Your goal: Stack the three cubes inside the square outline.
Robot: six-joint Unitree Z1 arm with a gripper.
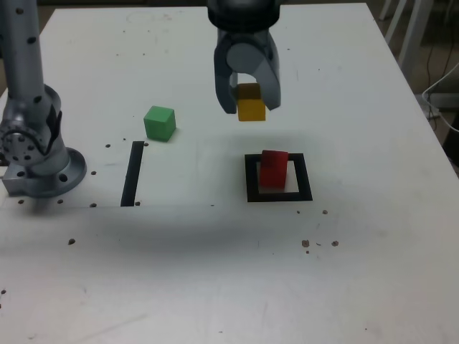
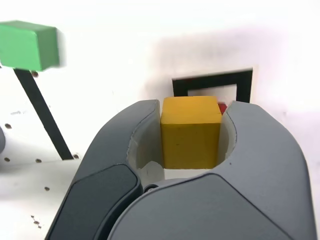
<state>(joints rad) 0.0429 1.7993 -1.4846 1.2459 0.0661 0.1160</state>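
Observation:
My gripper point(image 1: 250, 107) hangs in the air, shut on the yellow cube point(image 1: 251, 109), which fills the space between the two fingers in the wrist view point(image 2: 191, 131). The red cube point(image 1: 273, 169) stands inside the square outline point(image 1: 279, 193), nearer the camera than the gripper and below it. In the wrist view only a sliver of the red cube point(image 2: 222, 107) shows past the yellow one, with the square outline point(image 2: 212, 80) behind it. The green cube point(image 1: 159, 122) rests on the table toward the exterior view's left, apart from the others, and shows in the wrist view as well point(image 2: 29, 45).
A straight black strip point(image 1: 133, 173) lies on the white table point(image 1: 215, 265) between the green cube and the arm's grey base point(image 1: 39, 154), which stands at the exterior view's left edge. Small dark specks dot the tabletop. White frames stand beyond the table's far right corner.

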